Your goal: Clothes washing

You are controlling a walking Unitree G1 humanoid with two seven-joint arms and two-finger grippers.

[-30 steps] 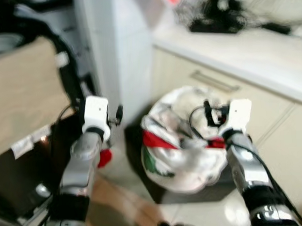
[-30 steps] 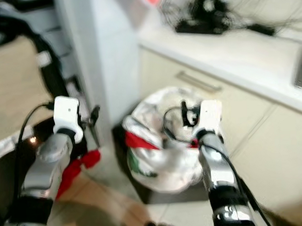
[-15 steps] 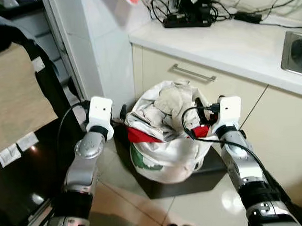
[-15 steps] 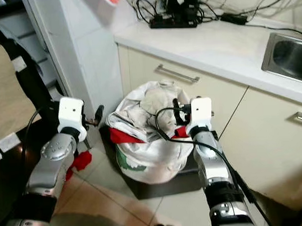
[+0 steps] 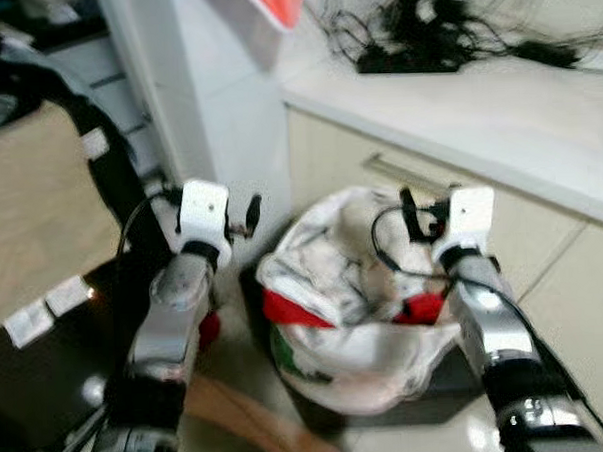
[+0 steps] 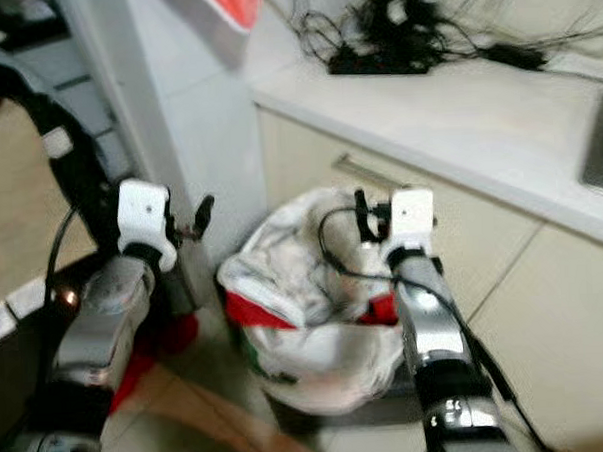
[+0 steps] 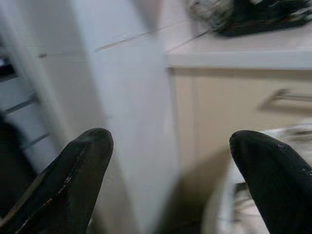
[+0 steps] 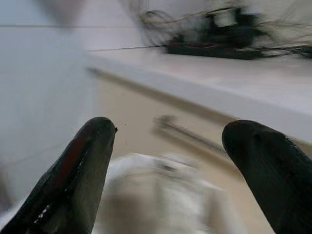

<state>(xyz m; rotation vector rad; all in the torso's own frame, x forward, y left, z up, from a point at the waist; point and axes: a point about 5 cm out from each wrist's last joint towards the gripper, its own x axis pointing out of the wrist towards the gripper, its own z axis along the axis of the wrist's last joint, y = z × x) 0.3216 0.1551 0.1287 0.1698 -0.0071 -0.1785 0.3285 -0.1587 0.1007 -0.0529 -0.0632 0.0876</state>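
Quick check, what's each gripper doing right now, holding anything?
Left gripper: open, holding nothing, beside the laundry bag.
Right gripper: open, holding nothing, above the bag.

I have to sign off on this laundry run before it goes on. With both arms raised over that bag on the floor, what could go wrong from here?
1. The laundry bag is stuffed, with red cloth spilling at its rim; lifting by one side could tip clothes out.
2. The right end effector and left end effector are both open and hold nothing, and the head views are blurred, so a grasp may miss.
3. A cable loops off the right wrist above the bag and might snag the fabric.
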